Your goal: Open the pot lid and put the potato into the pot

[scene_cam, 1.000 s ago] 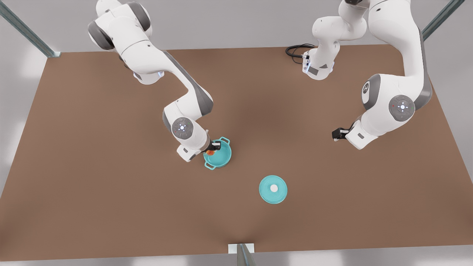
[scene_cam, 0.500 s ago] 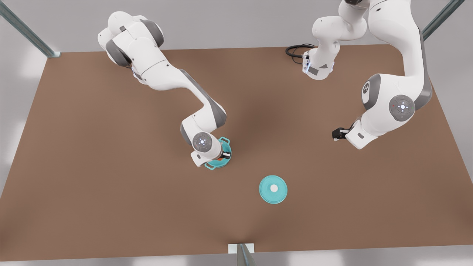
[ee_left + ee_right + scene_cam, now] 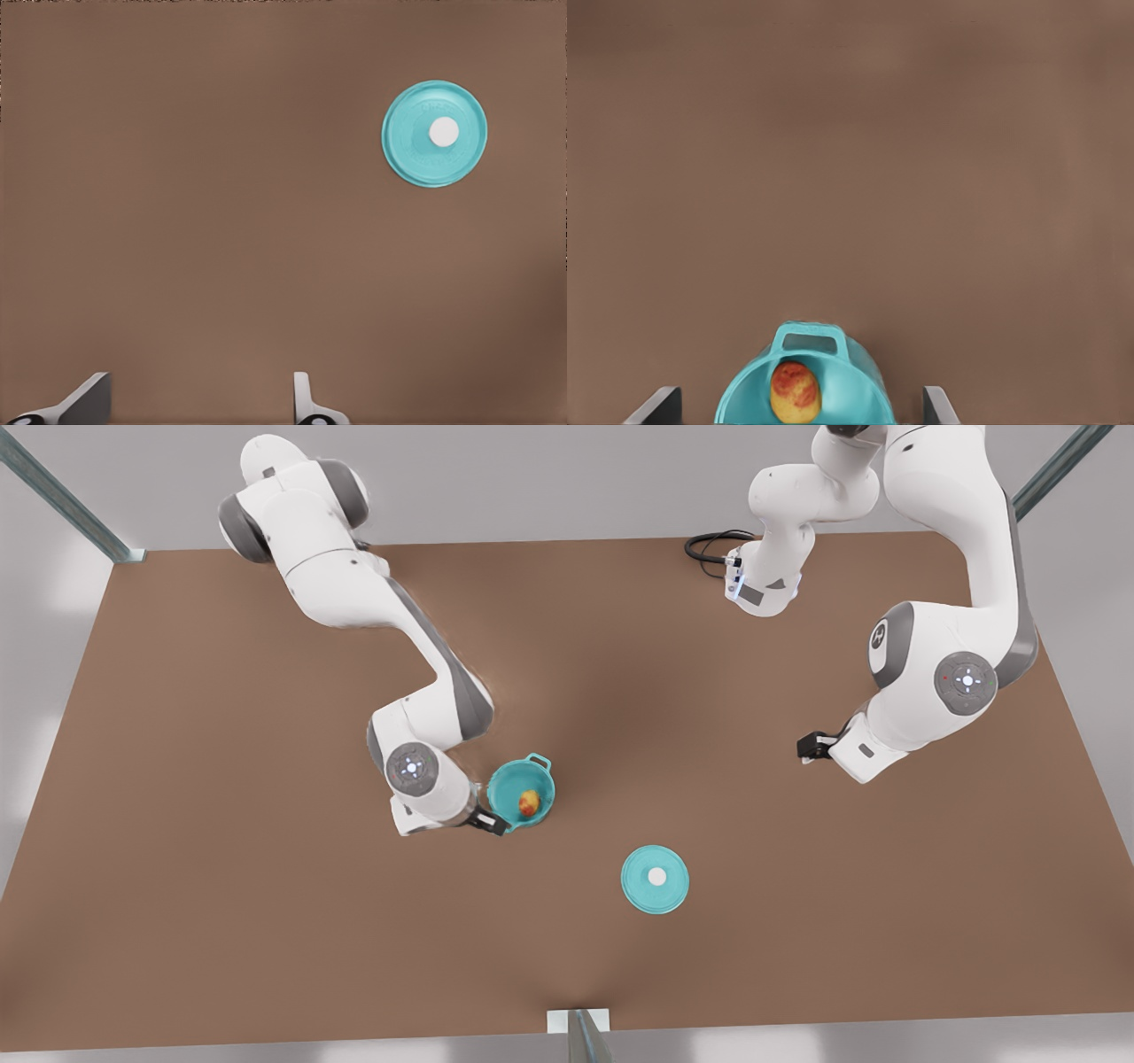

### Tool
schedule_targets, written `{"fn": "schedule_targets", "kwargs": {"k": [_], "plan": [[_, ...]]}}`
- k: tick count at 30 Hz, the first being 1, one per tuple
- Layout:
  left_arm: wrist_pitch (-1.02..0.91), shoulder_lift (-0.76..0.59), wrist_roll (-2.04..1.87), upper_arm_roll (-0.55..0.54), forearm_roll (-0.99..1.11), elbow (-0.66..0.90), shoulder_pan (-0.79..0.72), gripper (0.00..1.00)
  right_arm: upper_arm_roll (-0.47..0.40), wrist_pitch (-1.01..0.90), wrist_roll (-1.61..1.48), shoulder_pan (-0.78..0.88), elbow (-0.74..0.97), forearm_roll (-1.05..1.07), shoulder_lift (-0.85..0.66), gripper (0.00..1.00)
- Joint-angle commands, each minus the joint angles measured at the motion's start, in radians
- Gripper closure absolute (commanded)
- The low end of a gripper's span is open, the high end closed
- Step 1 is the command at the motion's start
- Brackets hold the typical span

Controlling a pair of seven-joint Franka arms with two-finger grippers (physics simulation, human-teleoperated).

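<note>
Already the potato lies inside the pot, just beyond the right gripper, whose fingers gape empty beside the rim. Well apart, the left gripper waits spread wide, the pot lid lying between them on the table.

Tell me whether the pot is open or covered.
Open. The pot shows its inside with the potato in it; the lid lies flat on the table, apart.

The pot mouth is left uncovered from above; its 8 o'clock rim is crowded by the right gripper.
</note>
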Motion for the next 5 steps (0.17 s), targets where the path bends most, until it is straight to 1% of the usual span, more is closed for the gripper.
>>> {"fn": "schedule_targets", "kwargs": {"k": [1,2,3,4,5], "plan": [[0.0,0.014,0.003,0.0,-0.006,0.029,-0.001,0.0,-0.024,-0.35,-0.439,-0.132,0.094,-0.05,-0.029,0.0],[0.0,0.028,0.011,-0.002,0.01,0.066,0.0,0.0,-0.075,-0.379,-0.636,-0.209,0.101,-0.102,-0.039,0.0],[0.0,0.042,0.01,-0.002,0.013,0.086,-0.004,0.0,-0.107,-0.375,-0.812,-0.266,0.099,-0.105,-0.076,0.0],[0.0,0.042,0.008,-0.002,0.007,0.086,-0.001,0.0,-0.164,-0.384,-0.912,-0.27,0.087,-0.104,-0.107,0.0],[0.0,0.042,0.01,0.0,0.006,0.085,-0.001,0.0,-0.176,-0.443,-0.944,-0.286,0.093,-0.102,-0.108,0.0]]}}
